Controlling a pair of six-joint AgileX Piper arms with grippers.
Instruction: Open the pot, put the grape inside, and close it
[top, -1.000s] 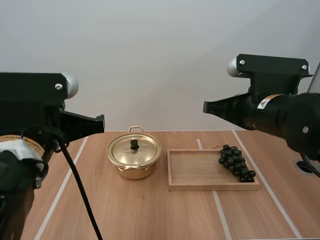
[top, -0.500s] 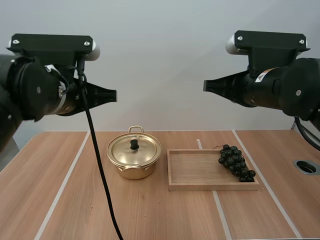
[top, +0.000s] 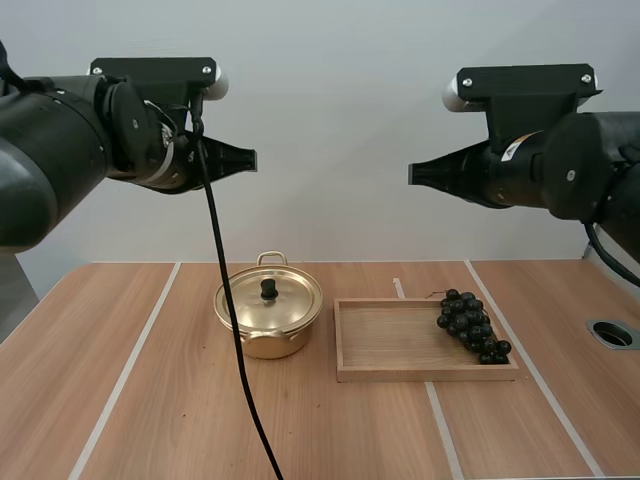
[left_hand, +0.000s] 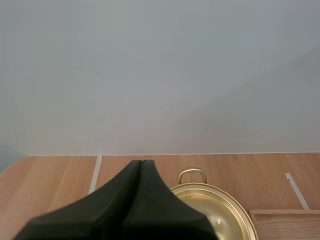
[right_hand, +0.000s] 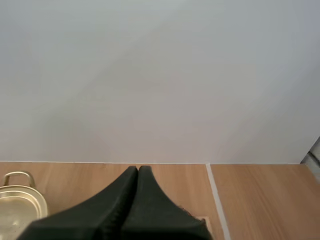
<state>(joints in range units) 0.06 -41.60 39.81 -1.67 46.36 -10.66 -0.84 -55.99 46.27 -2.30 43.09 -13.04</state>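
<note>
The table (top: 150, 400) is carrying everything. The wooden tray (top: 390, 372) is lying at its middle, and the pot (top: 268, 345) is sitting just beside the tray, at the tray's 9 o'clock. The pot is looking like thin, shiny gold metal, so I am judging it light, stiff and slippery. Its lid (top: 285, 305) is resting shut on it. The bunch of grapes (top: 470, 326) is lying inside the tray at its 3 o'clock end. I am expecting it to be soft and lumpy, so I am planning to pinch gently near the stem or across the thick middle, not on a single berry. The black knob (top: 269, 289) is standing at the lid's centre. That is where I am meaning to take hold, since the polished dome is offering no grip.

I am holding my left gripper (top: 252, 160) high above the pot, at about its 12 o'clock. Its fingers are pressing together on nothing. My right gripper (top: 412, 177) is hanging high over the tray, likewise closed and empty.
</note>
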